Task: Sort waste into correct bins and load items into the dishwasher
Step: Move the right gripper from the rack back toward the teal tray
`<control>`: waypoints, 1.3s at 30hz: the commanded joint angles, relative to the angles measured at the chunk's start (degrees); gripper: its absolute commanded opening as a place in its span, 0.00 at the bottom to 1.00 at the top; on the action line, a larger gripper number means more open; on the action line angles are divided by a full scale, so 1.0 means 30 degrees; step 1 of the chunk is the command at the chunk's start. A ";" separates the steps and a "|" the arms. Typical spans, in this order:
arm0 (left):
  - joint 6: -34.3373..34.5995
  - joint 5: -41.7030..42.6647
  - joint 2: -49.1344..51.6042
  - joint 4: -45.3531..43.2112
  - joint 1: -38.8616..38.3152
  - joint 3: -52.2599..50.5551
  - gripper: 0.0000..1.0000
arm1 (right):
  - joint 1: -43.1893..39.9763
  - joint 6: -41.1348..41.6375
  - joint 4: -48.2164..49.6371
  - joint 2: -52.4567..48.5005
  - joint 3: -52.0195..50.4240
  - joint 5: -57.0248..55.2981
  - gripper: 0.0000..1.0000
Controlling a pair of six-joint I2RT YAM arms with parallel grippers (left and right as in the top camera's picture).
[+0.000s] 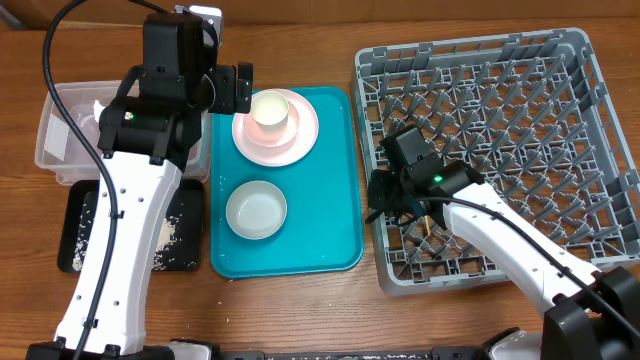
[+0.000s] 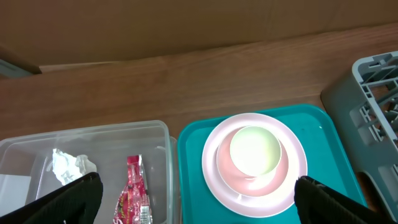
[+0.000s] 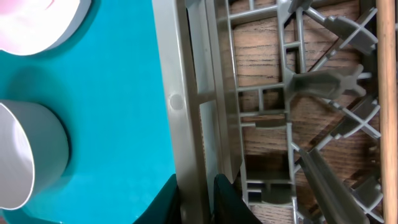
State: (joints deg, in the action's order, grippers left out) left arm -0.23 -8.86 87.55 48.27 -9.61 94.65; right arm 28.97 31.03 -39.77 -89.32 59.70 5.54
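Observation:
My right gripper is shut on the left wall of the grey dishwasher rack, one finger on each side of it. A wooden chopstick lies inside the rack. My left gripper hangs open above the seam between the clear tub and the teal tray. The pink plate carries a white cup. A white bowl sits on the tray nearer the front. The tissue wad and red wrapper lie in the tub.
The black tray at the front left holds scattered rice grains. The teal tray lies right against the rack's left side. Both arms' cables run over the table's left and front right.

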 commanded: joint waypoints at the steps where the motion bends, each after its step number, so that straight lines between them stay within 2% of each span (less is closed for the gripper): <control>1: -0.0364 -0.0182 -0.0066 -0.0022 0.0073 0.0255 1.00 | -0.0015 0.1683 0.0313 0.0146 -0.0029 0.0765 0.14; 11: -0.0364 -0.0182 -0.0066 -0.0022 0.0073 0.0255 1.00 | 0.0007 0.1683 0.0503 0.0146 -0.0029 0.1763 0.13; 29: -0.0364 -0.0182 -0.0066 -0.0022 0.0073 0.0255 1.00 | 0.1472 0.1676 0.1093 0.0146 -0.0029 0.1093 0.13; 32: -0.0364 -0.0182 -0.0066 -0.0022 0.0073 0.0255 1.00 | 0.1472 0.1668 0.1093 0.0146 -0.0029 0.0772 0.20; 34: -0.0364 -0.0175 -0.0066 -0.0022 0.0073 0.0255 1.00 | 0.1464 0.1654 0.1093 0.0146 -0.0022 0.0109 0.29; 39: -0.0364 -0.0182 -0.0066 -0.0015 0.0073 0.0255 1.00 | 0.1166 0.1246 0.1093 0.0182 0.0291 -0.0270 0.40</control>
State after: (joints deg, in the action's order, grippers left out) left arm -0.23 -8.86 87.55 48.27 -9.61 94.65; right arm 32.71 34.96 -36.73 -89.52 59.46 4.56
